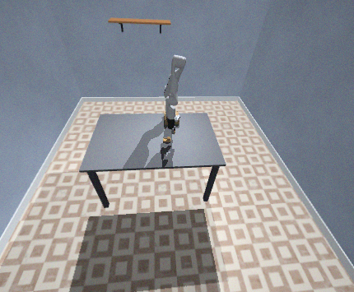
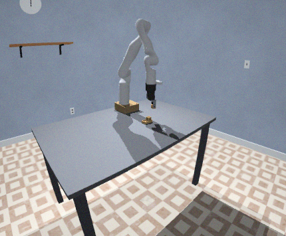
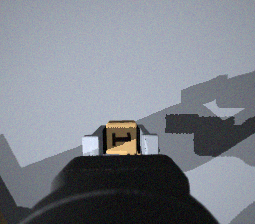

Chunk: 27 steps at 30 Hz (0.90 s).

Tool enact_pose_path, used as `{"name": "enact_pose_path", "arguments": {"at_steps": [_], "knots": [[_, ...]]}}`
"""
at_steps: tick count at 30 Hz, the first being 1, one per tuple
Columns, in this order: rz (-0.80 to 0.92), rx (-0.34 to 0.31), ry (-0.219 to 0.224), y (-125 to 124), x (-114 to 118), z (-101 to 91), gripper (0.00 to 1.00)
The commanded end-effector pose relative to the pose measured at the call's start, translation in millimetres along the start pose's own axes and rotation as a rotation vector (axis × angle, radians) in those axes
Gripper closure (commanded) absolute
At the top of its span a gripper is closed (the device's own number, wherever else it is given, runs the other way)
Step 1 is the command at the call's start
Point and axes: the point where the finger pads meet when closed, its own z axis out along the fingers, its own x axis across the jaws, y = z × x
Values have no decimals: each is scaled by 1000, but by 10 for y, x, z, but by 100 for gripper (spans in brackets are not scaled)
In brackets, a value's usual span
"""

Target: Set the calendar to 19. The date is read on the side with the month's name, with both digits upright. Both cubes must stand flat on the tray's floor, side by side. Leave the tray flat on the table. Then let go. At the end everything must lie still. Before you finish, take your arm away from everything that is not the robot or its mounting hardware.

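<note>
My gripper (image 3: 121, 134) is shut on a wooden calendar cube (image 3: 121, 138). The face toward the wrist camera shows a 1 lying on its side. In the exterior view the gripper (image 2: 152, 105) holds this cube (image 2: 153, 106) above the table, up and to the right of the small wooden tray (image 2: 147, 121). The tray lies on the dark table top, and something wooden sits in it, too small to read. In the top view the tray (image 1: 165, 139) lies just in front of the gripper (image 1: 173, 130). The tray is out of the wrist view.
The arm's wooden base block (image 2: 126, 106) stands at the table's far edge, left of the gripper. The arm's shadows fall across the table (image 2: 118, 139). A wall shelf (image 2: 40, 44) hangs far off on the back wall.
</note>
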Motion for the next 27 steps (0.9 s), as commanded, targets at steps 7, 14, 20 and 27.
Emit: {"name": "enact_pose_path", "arguments": {"at_steps": [7,14,20,27], "knots": [[84,-5,3,-303,-202,18,43],[145,-5,5,-388,-267,24,43],[149,-5,5,-394,-272,24,43],[149,-5,5,-394,-272,24,43]]}}
